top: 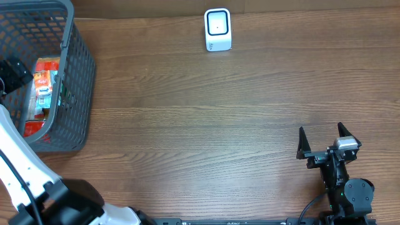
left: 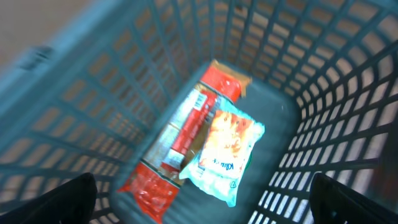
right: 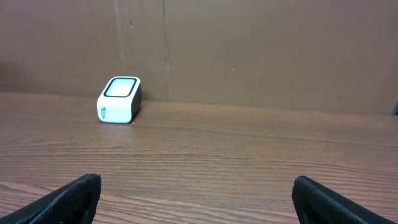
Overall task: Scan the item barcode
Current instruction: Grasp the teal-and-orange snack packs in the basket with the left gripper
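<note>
Hovering over the basket, left pincer spread wide

Across the wooden table, the grey mesh basket fills the upper left of the overhead frame, and the goods to be scanned lie on its floor. The left gripper hangs directly above them, released and holding nothing. Its wrist view shows a long red pack running diagonally from upper right to lower left. A pale blue pouch lies partly on top of it, on much the same slant. I'd say the pouch goes first, as it is uppermost, and the jaws will need to straddle it across that slant. The left arm is plainly the nearer one. The white scanner sits at the top centre, well apart from the basket. The right gripper, also spread and empty, waits at the lower right.
</note>
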